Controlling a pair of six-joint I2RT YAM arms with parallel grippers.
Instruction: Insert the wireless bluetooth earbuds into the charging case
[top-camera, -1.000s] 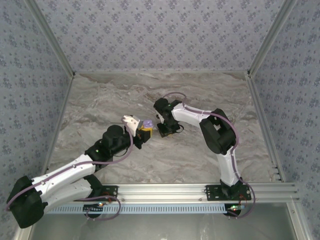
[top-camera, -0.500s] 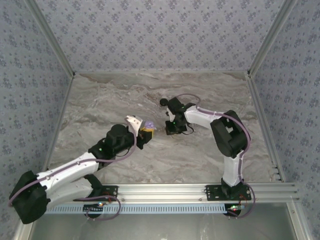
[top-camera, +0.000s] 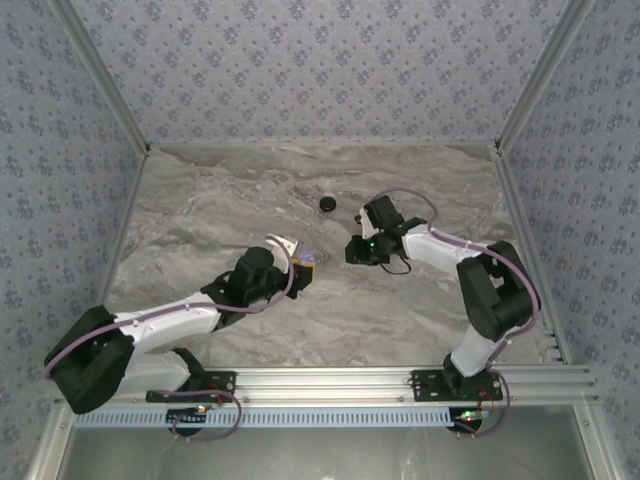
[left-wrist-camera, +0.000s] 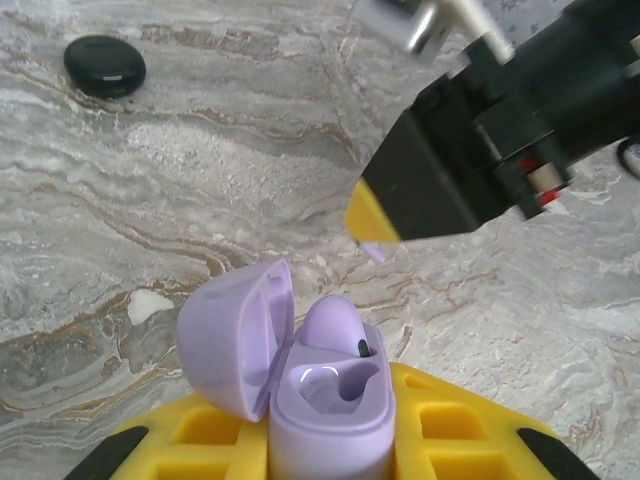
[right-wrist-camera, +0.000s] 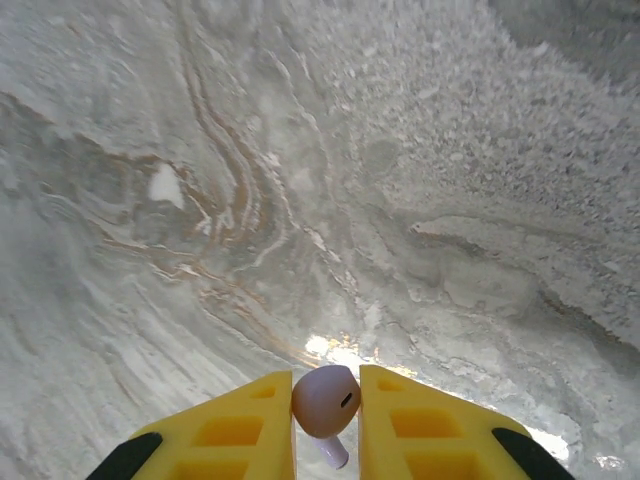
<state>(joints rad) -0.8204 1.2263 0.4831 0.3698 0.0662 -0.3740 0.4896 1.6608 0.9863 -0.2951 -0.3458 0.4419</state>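
My left gripper is shut on the pale lilac charging case, which stands with its lid swung open to the left. One lilac earbud sits in the case's far socket; the near socket is empty. My right gripper is shut on a second lilac earbud, stem pointing down, above bare table. From above, the right gripper hangs a short way right of the case and apart from it. In the left wrist view its yellow fingertip hovers beyond the case.
A black round puck lies on the marble table behind the grippers, also at the far left of the left wrist view. Patterned walls enclose the table.
The right gripper has drawn back to the right, away from the case, uncovering the black puck. The left arm has carried the case a little to the right.
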